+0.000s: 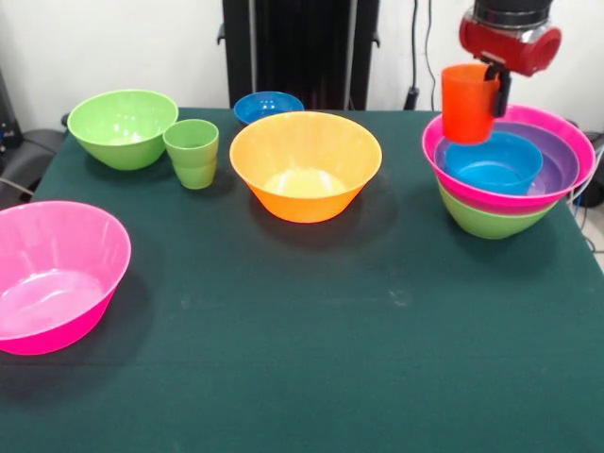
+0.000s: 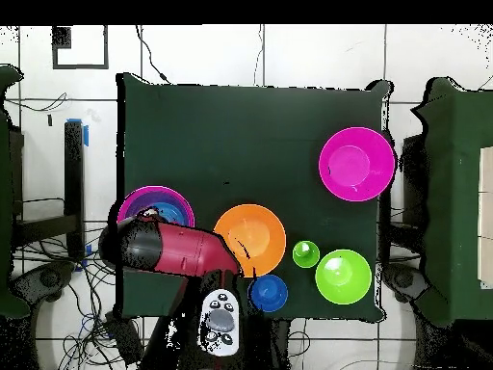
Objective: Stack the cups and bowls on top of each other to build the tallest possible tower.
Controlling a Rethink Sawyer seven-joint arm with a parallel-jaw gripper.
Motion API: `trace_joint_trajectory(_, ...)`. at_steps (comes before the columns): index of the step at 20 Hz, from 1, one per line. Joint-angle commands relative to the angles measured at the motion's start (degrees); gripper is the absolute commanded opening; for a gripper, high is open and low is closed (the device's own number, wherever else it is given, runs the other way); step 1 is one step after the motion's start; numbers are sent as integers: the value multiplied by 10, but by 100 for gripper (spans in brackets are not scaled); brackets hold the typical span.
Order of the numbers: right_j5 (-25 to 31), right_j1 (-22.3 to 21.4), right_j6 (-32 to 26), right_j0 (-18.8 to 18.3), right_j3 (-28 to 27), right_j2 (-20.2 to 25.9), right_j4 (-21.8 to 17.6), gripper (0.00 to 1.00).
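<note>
Orange-red cup [image 1: 469, 104] hangs clear above tower [image 1: 510, 189] at counter [image 1: 311, 359] edge, pinched at its rim by the hand [image 1: 494, 87]; one dark finger [image 1: 497, 92] shows outside cup wall, the other partly visible inside the rim. Tower: green base, pink rim, purple and blue bowls nested inside. Overhead view: arm [image 2: 178, 252] covers hand, cup and approx. half of tower. Green cup [image 1: 192, 153] stands apart, beside orange bowl [image 1: 305, 165].

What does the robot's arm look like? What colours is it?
The arm is a thick rounded tube, mostly shiny red with black parts at its joints. Near its base sits a light grey panel with dark buttons. The gripper at its end is black, hanging under a round red and black wrist.
</note>
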Motion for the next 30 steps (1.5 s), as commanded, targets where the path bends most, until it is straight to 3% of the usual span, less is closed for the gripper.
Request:
trace_joint_trajectory(1,-61,44,67,-13,47,46,7,0)
trace_joint_trajectory(13,-95,56,84,-13,59,66,20,0)
trace_joint_trajectory(25,-70,28,104,14,77,62,48,0)
trace_joint_trajectory(30,-25,3,100,27,75,43,50,0)
